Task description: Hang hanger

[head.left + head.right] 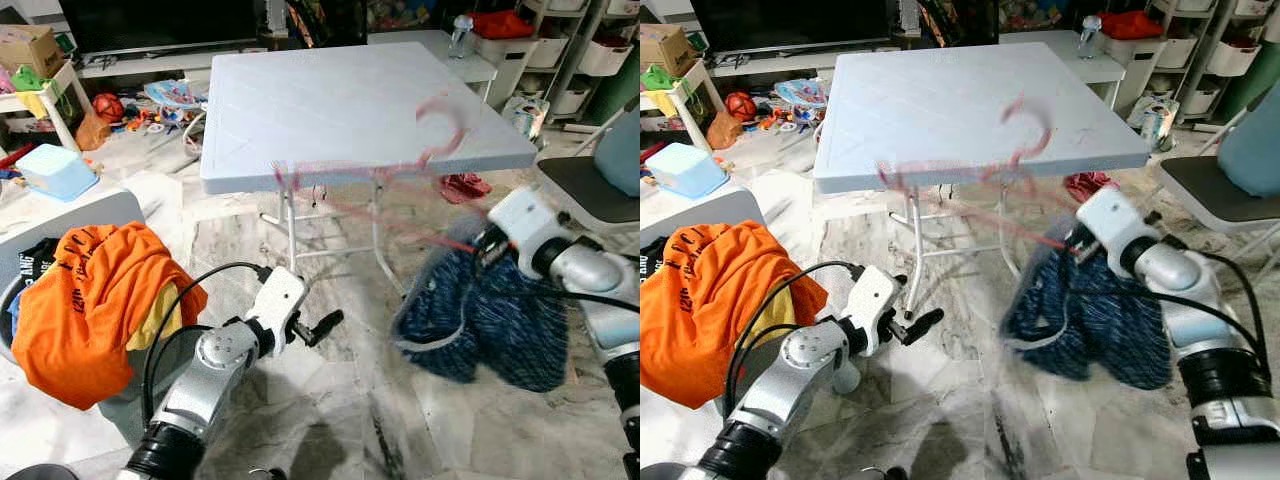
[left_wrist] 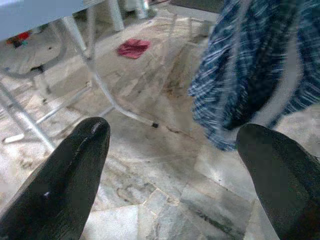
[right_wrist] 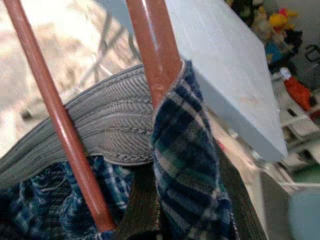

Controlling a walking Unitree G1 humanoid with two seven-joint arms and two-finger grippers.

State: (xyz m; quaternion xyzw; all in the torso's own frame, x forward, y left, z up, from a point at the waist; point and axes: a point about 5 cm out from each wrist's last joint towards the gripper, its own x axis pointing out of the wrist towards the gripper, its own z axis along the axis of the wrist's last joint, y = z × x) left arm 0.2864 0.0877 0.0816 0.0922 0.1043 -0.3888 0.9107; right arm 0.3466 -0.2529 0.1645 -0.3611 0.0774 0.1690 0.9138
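Left eye view: red hanger, motion-blurred, tilts before the near edge of the white table, its lower right end at the right gripper; a blue plaid garment hangs from that end. Orange shirt lies at left.

Left wrist view: left gripper hangs above the marble floor, fingers wide apart, holding nothing.

Right wrist view: two red hanger bars cross the plaid cloth and its grey waistband; the right gripper's finger state cannot be told.
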